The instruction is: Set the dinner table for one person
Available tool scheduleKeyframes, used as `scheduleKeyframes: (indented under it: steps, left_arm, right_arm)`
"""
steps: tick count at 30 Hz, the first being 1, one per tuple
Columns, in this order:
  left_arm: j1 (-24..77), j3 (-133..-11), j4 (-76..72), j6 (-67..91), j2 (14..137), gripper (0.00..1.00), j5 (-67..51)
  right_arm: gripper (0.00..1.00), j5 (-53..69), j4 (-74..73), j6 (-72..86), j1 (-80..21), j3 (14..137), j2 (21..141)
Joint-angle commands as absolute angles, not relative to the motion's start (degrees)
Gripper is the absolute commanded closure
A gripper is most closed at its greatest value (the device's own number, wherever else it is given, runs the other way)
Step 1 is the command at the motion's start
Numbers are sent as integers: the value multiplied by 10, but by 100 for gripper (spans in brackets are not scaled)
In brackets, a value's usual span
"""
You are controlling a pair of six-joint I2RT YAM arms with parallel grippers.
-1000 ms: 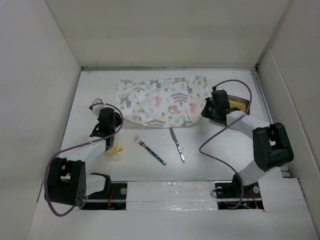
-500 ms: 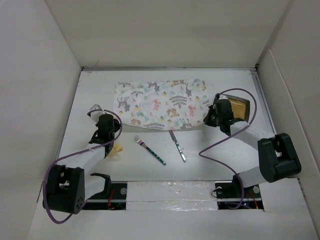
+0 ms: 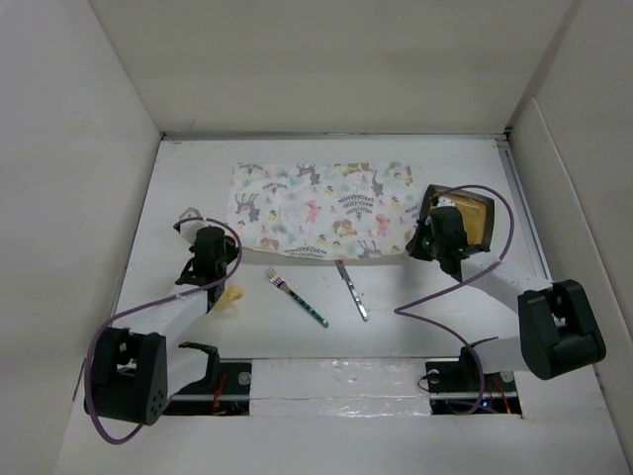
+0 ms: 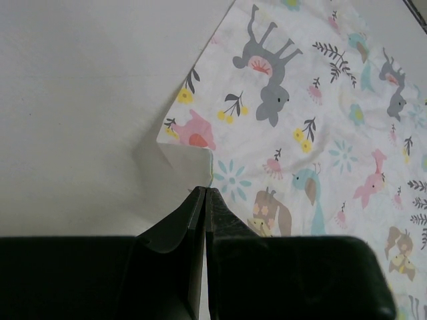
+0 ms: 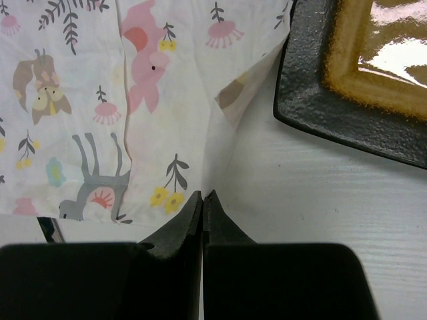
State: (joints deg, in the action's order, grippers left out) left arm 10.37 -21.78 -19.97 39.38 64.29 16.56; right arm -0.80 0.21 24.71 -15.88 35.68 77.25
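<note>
The animal-and-leaf patterned placemat (image 3: 321, 208) lies spread on the white dinner table (image 3: 415, 158), towards the back. My left gripper (image 3: 231, 241) is shut on the mat's near-left corner; in the left wrist view the cloth (image 4: 313, 113) runs down into the closed fingertips (image 4: 205, 191). My right gripper (image 3: 416, 244) is shut on the mat's near-right edge, where the cloth (image 5: 147, 87) folds up into the pinched tips (image 5: 202, 195). Right beside this gripper sits a dark square plate (image 3: 473, 214) with an amber glaze, its rim (image 5: 313, 113) touching the mat's edge.
A fork (image 3: 297, 297) and a knife (image 3: 351, 289) lie slanted on the table in front of the mat. A small yellow object (image 3: 232, 294) sits partly under the left arm. White walls enclose the table on three sides.
Both grippers have drawn back towards the near edge with the placemat's corners, pulling it nearer and flatter. The right gripper has come off in front of the plate, which now shows more.
</note>
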Motion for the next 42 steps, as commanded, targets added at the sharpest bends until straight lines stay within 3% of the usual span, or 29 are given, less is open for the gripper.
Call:
scheduleKeyframes:
  steps: [1, 6, 8, 12, 23, 26, 30, 34, 39, 42]
  left_arm:
    - [100, -213, -200, 387, 623, 100, 156]
    - [100, -200, -198, 393, 621, 100, 149]
    - [100, -194, -199, 392, 617, 92, 144]
    - [100, -188, -200, 390, 605, 87, 140]
    - [135, -245, -180, 386, 480, 75, 98]
    - [135, -276, -180, 386, 460, 73, 54]
    - [135, -325, -181, 388, 445, 70, -54]
    - [135, -391, -134, 379, 427, 66, -149]
    - [135, -478, -52, 330, 355, 52, -237]
    - [135, -504, -7, 275, 307, 45, -251]
  right_arm:
    - [100, -7, 4, 245, -160, 364, 769]
    - [94, -4, 6, 250, -160, 373, 780]
    - [94, -4, 6, 250, -160, 372, 780]
    - [87, -4, 3, 246, -160, 377, 780]
    - [43, -50, -81, 229, -165, 414, 706]
    - [40, -73, -87, 232, -160, 420, 666]
    - [38, -81, -77, 245, -93, 435, 623]
    - [29, -51, -33, 271, 4, 440, 615]
    - [18, -70, 45, 313, 126, 430, 673]
    - [17, -5, 65, 319, 203, 450, 767]
